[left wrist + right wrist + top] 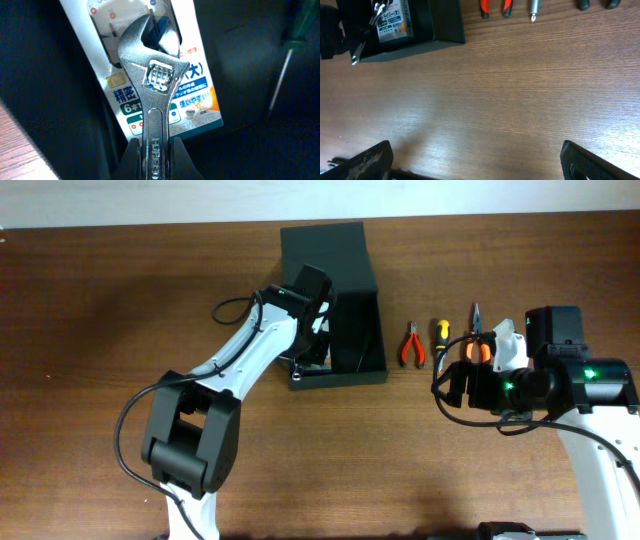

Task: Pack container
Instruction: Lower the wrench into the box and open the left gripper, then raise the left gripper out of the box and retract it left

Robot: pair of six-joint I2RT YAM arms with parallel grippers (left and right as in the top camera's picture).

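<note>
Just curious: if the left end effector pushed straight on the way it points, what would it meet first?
Likely the blue-and-white card pack inside the container, just beyond the wrench the left end effector grips; depth is unclear.

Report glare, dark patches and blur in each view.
Left wrist: glare streaks the shiny steel adjustable wrench; the dark green-black rectangular container around it is almost featureless shadow. Overhead: even light, soft shadows on the brown wooden table. Right wrist: table grain sharp; the right end effector is dim at the bottom corners.
</note>
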